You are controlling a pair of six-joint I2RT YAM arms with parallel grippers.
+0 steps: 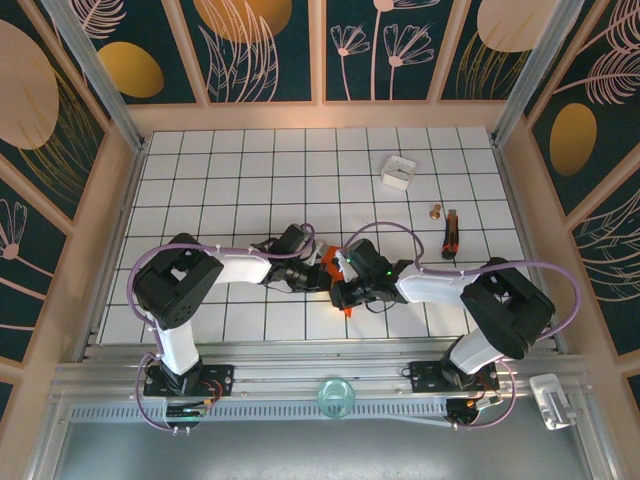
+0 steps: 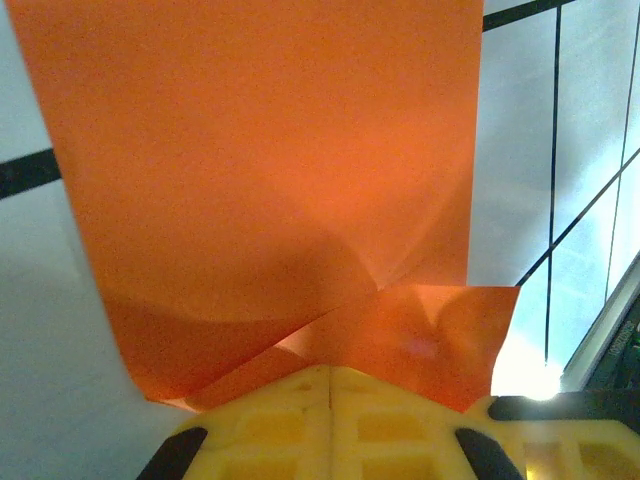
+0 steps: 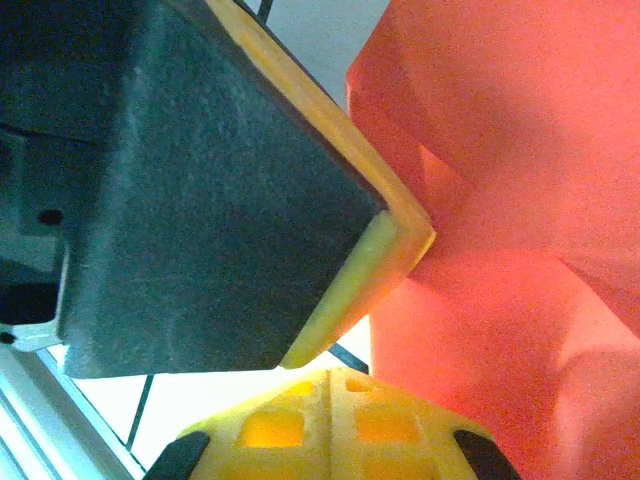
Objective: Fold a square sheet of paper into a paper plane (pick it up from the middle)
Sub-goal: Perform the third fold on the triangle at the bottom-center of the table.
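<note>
The square sheet of paper (image 2: 270, 170) is bright orange-red and creased, with folded flaps near my left jaws. My left gripper (image 2: 330, 368) is shut on its lower edge, and the sheet spreads up and away from the yellow fingertips. From above, the paper (image 1: 328, 262) shows as a small orange patch between both grippers at the table's middle. My right gripper (image 3: 330, 372) is shut, with the paper (image 3: 500, 200) close against its right side; no paper is visible between its tips. A left finger (image 3: 200, 190), black with a yellow pad, crosses just above them.
A small white box (image 1: 398, 172) sits at the back right. A small copper piece (image 1: 436, 212) and a black-and-red tool (image 1: 451, 232) lie behind the right arm. A clear round object (image 1: 336, 396) rests on the front rail. Wooden walls border the tiled table (image 1: 200, 170).
</note>
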